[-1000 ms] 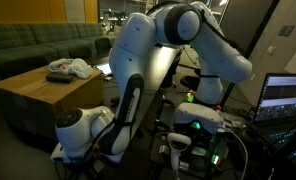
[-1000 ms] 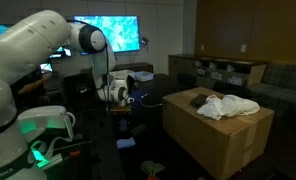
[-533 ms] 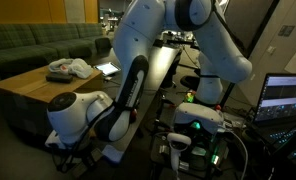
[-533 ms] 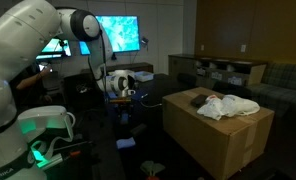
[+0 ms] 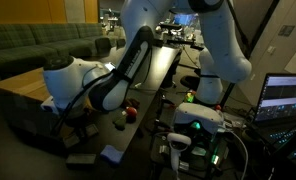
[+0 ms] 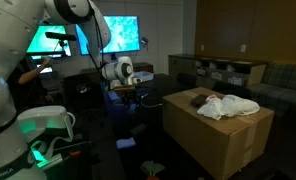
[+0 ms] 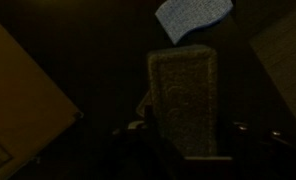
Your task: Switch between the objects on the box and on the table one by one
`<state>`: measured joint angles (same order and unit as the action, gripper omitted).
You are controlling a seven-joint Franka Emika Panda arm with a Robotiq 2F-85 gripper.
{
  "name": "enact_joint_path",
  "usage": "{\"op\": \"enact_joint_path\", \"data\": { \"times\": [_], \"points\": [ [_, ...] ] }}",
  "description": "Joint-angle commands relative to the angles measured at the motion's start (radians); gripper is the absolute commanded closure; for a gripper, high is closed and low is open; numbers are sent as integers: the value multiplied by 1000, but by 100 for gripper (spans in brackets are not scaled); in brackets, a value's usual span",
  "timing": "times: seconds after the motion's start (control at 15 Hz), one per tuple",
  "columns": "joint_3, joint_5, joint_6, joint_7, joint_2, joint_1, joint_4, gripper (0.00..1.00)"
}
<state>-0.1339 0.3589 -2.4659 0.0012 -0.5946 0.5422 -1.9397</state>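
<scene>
In the dim wrist view a grey rectangular piece [image 7: 183, 95] stands upright between the two dark fingers of my gripper [image 7: 188, 125], which looks shut on it. In both exterior views the gripper [image 5: 76, 108] [image 6: 136, 92] hangs in the air beside the tan box [image 6: 213, 135], above the black table [image 5: 153, 75]. On the box lie a white plastic bag [image 6: 231, 105] and a dark piece [image 6: 198, 99]. On the table I see a red piece [image 5: 131, 112], a dark piece [image 5: 118, 123], a blue piece [image 5: 110, 153] and a flat black bar [image 5: 81, 158].
A bright tablet [image 7: 193, 15] lies ahead of the gripper. A green sofa [image 5: 33, 45] stands behind the box, whose corner [image 5: 18, 85] shows behind the arm. A laptop [image 5: 284, 98] and the lit arm base [image 5: 193, 128] are close by. A large screen [image 6: 116, 33] glows at the back.
The arm has swung upward and toward the box, lifting the wrist from low beside the table to about box-top height. The jaws keep the same width.
</scene>
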Motion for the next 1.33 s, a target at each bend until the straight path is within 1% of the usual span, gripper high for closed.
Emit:
{"op": "enact_joint_path", "data": {
  "times": [0.0,0.27,0.4,0.53,0.67,0.87,1.27],
  "points": [
    [2,12,61,35,106,-42,-34,67],
    [-3,-9,130,26,147,-104,20,67],
    [0,-19,163,24,150,-136,71,67],
    [8,-16,199,28,127,-158,146,67],
    [14,-20,239,27,90,-180,239,67],
    [24,-35,314,16,6,-206,411,67],
    [45,-63,400,2,-203,-223,709,67]
  ]
}}
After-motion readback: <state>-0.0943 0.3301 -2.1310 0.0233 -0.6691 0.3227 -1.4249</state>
